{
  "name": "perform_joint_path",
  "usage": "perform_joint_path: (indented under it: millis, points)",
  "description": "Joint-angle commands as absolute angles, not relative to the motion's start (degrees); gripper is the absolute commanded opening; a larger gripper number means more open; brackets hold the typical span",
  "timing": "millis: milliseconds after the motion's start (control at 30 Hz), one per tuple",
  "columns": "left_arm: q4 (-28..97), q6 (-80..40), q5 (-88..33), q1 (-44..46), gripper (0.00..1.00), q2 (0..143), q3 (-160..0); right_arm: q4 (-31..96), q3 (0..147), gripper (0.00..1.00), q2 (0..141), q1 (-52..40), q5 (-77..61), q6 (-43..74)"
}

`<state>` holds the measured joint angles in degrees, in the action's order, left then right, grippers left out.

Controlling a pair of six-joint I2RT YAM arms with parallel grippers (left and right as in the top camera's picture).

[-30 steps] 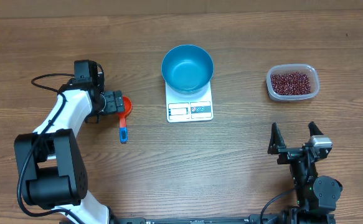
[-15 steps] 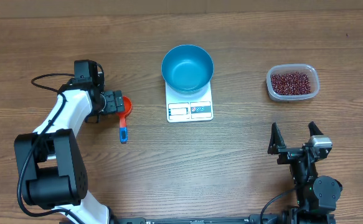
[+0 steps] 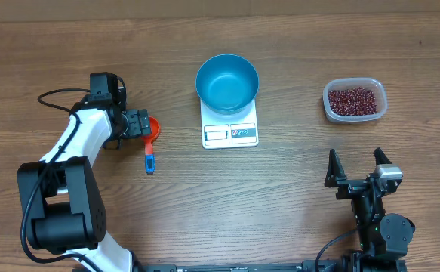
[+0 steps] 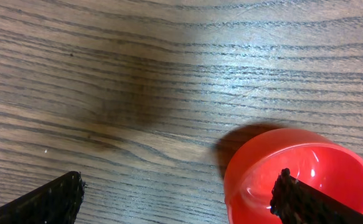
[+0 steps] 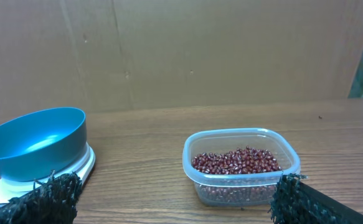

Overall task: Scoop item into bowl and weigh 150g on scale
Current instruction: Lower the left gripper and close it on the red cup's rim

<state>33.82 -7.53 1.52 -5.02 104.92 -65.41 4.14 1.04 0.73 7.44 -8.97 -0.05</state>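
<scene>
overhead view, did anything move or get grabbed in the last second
Nothing visibly changed. The left gripper stays open at the scoop, not closed on it. The right gripper stays open and parked. The bowl sits on the scale, and the beans are in the tub.

A round, deep, bright blue bowl [image 3: 227,83] stands upright, its smooth inside bare, on a small flat white rectangular scale [image 3: 230,134]. The bowl covers the scale's 12 o'clock part and overhangs it at both sides. The scale's display window and printed label lie uncovered along its 6 o'clock edge. Together they sit toward 12 o'clock on the wooden surface [image 3: 295,174]. Many small dark red-maroon oval beans [image 3: 352,99] lie in a loose heap inside a clear rectangular plastic tub [image 3: 355,119], well apart from the scale, at its 3 o'clock.
</scene>
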Motion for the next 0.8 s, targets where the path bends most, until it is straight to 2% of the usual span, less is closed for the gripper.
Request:
perform_joint_path:
  millis: [0, 767]
  points:
    - [33.87, -7.27, 1.91, -5.23, 0.99, 105.75, -66.48, 4.01, 0.47, 1.0, 0.3, 7.14, -8.6, -0.3]
    - [32.73, -7.22, 1.93, -5.23, 1.0, 108.53, -66.39, 4.01, 0.47, 1.0, 0.3, 7.14, -8.6, -0.3]
